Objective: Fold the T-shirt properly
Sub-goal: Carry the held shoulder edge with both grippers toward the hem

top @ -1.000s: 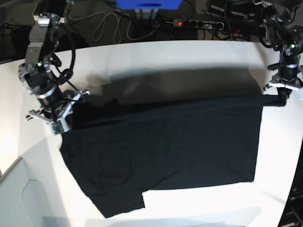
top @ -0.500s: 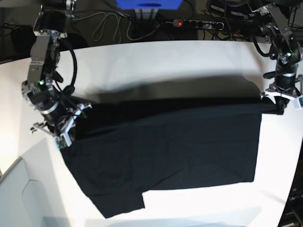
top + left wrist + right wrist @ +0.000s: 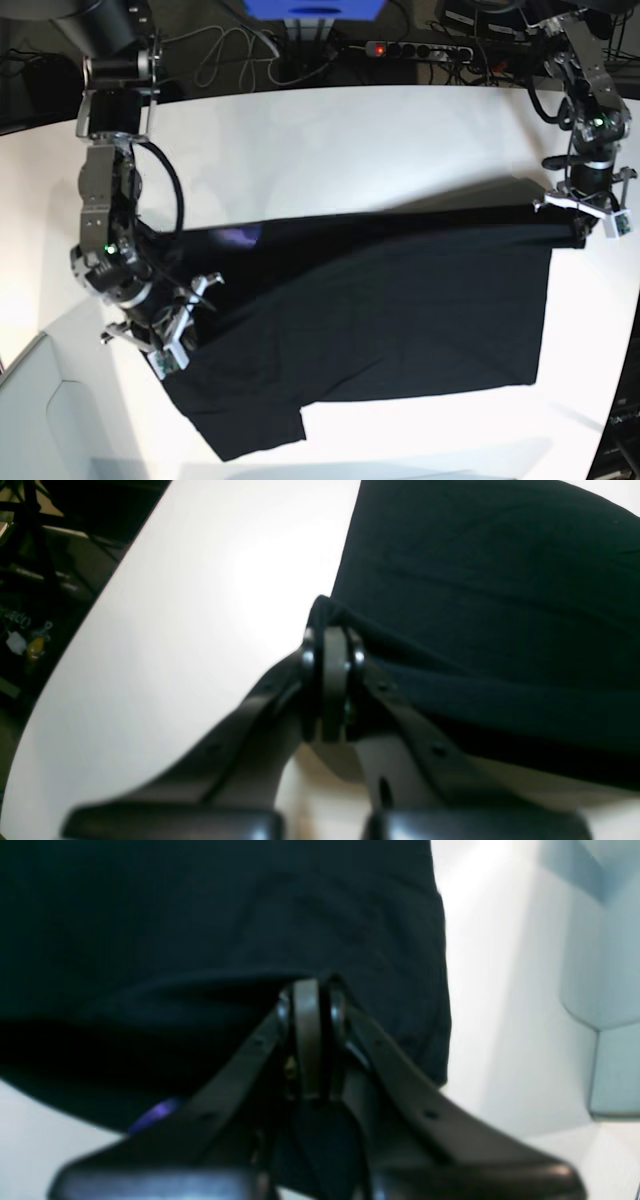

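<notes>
- My left end effector [image 3: 582, 212] and right end effector [image 3: 168, 335] are both clamped on the T-shirt [image 3: 370, 310] edge.
- I'd carry both toward six o'clock together, keeping the fold taut above the bench [image 3: 330, 140].

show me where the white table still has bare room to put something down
Free: the far strip of the white table behind the black cloth T-shirt, and the near edge right of its hanging sleeve. Crowded: the shirt's two far corners, pinched by the right gripper and left gripper.

White desk [image 3: 350, 140] lies bare across the top of the frame; the T-shirt [image 3: 380, 310] spreads over the middle, cables [image 3: 230, 50] crowding behind the far edge.
</notes>
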You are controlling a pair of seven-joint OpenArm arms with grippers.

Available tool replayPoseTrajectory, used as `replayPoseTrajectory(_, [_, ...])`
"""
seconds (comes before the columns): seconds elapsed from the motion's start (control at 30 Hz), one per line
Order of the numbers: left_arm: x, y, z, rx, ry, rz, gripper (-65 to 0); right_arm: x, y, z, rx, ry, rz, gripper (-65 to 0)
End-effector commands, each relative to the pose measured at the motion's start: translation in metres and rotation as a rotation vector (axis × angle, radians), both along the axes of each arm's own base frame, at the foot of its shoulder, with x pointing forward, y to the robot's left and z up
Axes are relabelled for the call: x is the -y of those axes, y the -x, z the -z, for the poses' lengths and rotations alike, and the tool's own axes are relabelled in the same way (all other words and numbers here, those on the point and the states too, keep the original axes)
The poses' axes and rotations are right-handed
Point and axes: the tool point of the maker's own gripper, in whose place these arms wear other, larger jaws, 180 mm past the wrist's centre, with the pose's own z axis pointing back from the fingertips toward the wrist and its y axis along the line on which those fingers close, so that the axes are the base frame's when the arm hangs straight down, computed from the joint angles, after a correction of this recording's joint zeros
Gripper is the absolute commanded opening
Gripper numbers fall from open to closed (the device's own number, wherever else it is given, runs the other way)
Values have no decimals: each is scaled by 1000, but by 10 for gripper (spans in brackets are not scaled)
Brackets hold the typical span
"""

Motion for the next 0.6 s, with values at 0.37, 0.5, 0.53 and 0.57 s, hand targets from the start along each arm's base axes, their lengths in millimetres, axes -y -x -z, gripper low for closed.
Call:
replayPoseTrajectory(0.37, [-7,-21,-33,94,-59,-4,-650,5,-18,4,26,-42,5,-646])
replayPoseTrajectory(0.5, [-7,-23,-36,102,-60,-3,-650,14,0,8,30,-9,3,-646])
replayPoseTrajectory(0.53, [-7,-24,-36,105,-58,-5,-650,13,6,8,34,-3,-1,-646])
replayPoseTrajectory(0.57, [-8,-26,-36,107,-56,-7,-650,10,10,7,40,0,-10,-646])
